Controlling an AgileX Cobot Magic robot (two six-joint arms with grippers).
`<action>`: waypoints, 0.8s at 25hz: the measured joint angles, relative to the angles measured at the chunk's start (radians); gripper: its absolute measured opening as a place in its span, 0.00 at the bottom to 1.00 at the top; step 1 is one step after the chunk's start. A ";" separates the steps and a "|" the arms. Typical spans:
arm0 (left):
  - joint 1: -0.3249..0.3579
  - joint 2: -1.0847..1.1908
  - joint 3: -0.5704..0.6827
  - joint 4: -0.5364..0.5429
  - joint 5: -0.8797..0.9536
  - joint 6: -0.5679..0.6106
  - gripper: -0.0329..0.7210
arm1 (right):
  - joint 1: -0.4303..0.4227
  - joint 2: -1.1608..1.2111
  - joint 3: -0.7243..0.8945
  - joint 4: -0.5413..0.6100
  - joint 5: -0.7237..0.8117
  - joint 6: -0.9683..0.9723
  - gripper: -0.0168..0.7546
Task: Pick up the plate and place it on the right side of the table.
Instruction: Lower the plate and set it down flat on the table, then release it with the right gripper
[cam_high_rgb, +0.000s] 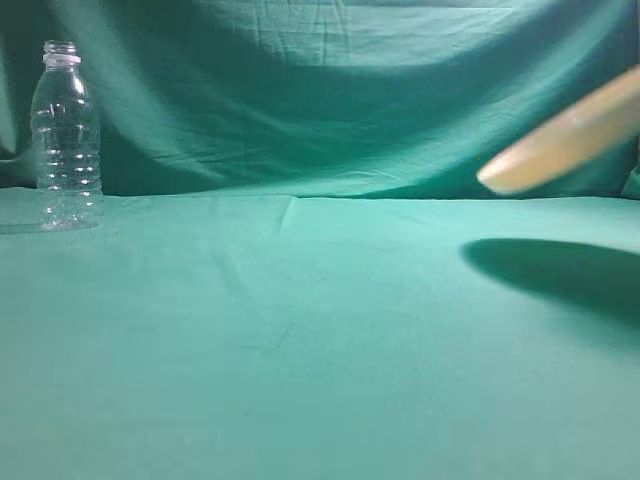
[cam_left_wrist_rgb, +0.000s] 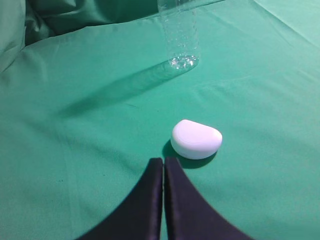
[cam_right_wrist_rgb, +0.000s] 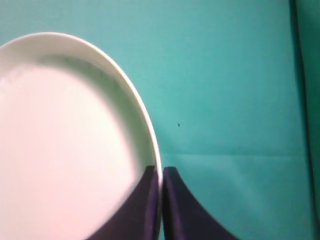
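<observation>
While plate (cam_high_rgb: 570, 135) hangs tilted above teal table (cam_high_rgb: 300, 340), right jaws clamp rim; left jaws clenched, empty.

Left claw (cam_left_wrist_rgb: 163, 170) closed, right claw (cam_right_wrist_rgb: 161, 175) clamped.

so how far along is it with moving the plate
Done: the plate is off the table, tilted in the air at the right edge of the exterior view, its shadow on the cloth below. In hand: the right gripper is clamped on the plate's rim. Left: lowering it onto the right side and letting go. The left gripper sits shut near a small white object, not involved.
</observation>
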 joint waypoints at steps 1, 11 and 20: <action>0.000 0.000 0.000 0.000 0.000 0.000 0.04 | -0.031 -0.005 0.043 0.024 -0.020 -0.002 0.02; 0.000 0.000 0.000 0.000 0.000 0.000 0.04 | -0.138 0.006 0.379 0.104 -0.355 -0.070 0.02; 0.000 0.000 0.000 0.000 0.000 0.000 0.04 | -0.147 0.107 0.394 0.079 -0.397 -0.073 0.18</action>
